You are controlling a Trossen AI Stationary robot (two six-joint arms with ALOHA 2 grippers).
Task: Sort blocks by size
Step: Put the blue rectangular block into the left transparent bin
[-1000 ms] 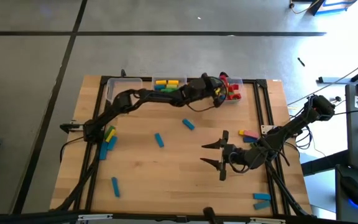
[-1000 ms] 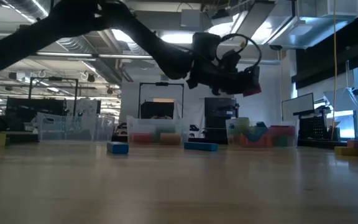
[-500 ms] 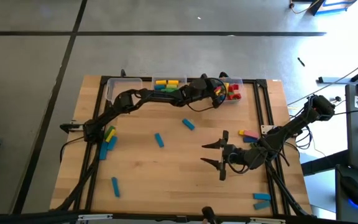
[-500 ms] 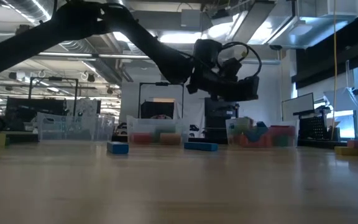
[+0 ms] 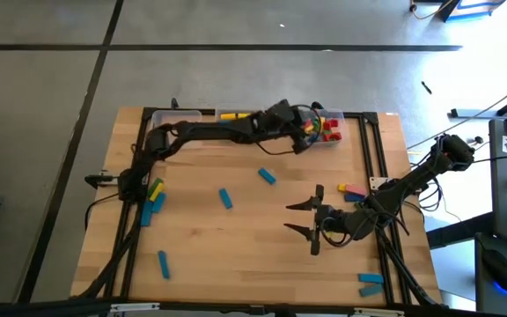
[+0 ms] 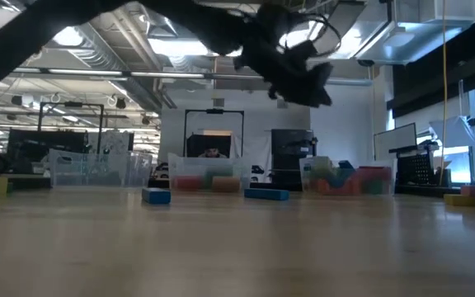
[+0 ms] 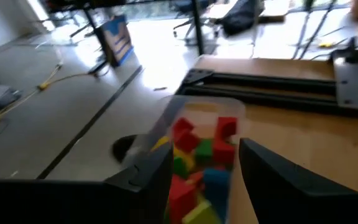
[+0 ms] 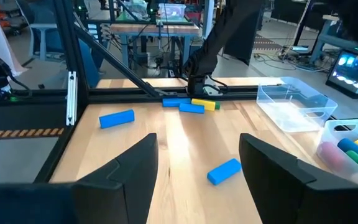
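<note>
The left gripper (image 7: 201, 171) has spread open, empty, above the bin (image 7: 185, 109) of blocks (image 7: 194, 155).

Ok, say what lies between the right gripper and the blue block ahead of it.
Nothing: high view shows bare table between right gripper and blue block.

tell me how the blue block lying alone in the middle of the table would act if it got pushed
The blue block looks like a flat-sided bar lying flat on the bare wooden table, so it would probably slide rather than roll. It seems small and rigid, likely light. Pushed off-centre, it may spin.
</note>
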